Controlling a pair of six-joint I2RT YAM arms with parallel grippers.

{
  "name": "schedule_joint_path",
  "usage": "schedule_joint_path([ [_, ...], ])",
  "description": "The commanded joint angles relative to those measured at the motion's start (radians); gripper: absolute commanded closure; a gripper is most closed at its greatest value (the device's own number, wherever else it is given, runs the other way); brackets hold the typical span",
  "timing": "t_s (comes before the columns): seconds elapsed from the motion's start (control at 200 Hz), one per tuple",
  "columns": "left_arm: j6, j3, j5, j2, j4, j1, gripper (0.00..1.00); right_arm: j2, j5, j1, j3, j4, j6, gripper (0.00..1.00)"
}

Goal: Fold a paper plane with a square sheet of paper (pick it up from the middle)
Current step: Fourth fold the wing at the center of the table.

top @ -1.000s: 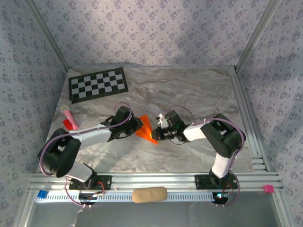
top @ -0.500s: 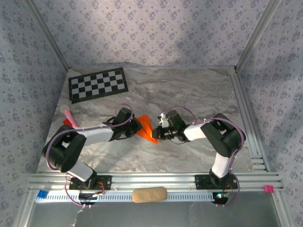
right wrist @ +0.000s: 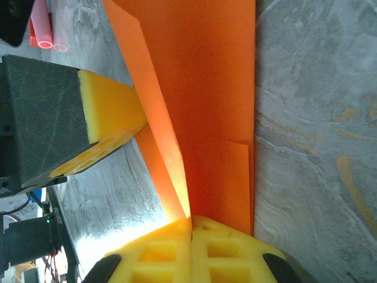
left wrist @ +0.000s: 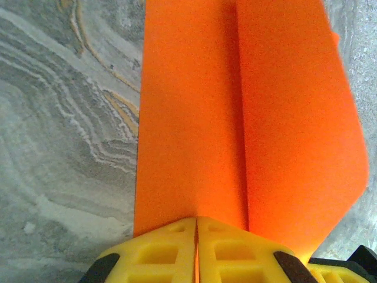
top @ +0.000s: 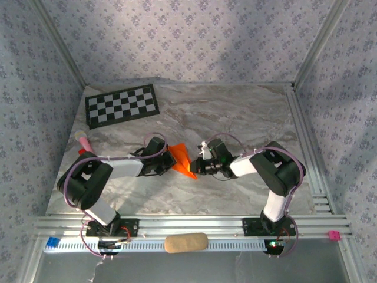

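The orange sheet of paper (top: 181, 160) is folded into a pointed wedge with a centre crease, much like a paper plane, and sits mid-table between both arms. My left gripper (top: 170, 160) is shut on its left end. In the left wrist view the yellow pads (left wrist: 159, 252) meet at the gripper (left wrist: 197, 221) on the crease of the paper (left wrist: 194, 118). My right gripper (top: 197, 168) is shut on the other end. In the right wrist view the gripper (right wrist: 191, 221) pinches an upright flap of the paper (right wrist: 212, 88), and the left gripper's pad (right wrist: 109, 115) touches the sheet from the far side.
A black-and-white checkerboard sheet (top: 122, 105) lies at the back left. A small red and pink object (top: 84, 145) rests near the left edge and also shows in the right wrist view (right wrist: 46, 29). A tan pad (top: 185, 242) sits on the front rail. Aluminium rails (top: 306, 141) border the right side.
The left gripper's jaws have closed onto the paper, and the left arm's elbow has swung right. The paper and the right gripper have hardly moved.
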Motion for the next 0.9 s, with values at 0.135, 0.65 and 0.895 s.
schedule_joint_path([
  [0.135,-0.004,-0.011,-0.026,0.008,-0.051,0.003,0.89,0.001,-0.008,-0.018,-0.021,0.008,0.029,0.98],
  [0.65,0.023,0.014,-0.018,0.003,-0.057,0.002,0.88,0.053,-0.027,-0.026,-0.008,0.007,0.044,0.98],
  [0.895,0.059,0.035,-0.009,-0.024,-0.051,0.001,0.85,0.063,-0.027,-0.027,-0.004,-0.007,0.049,0.98],
])
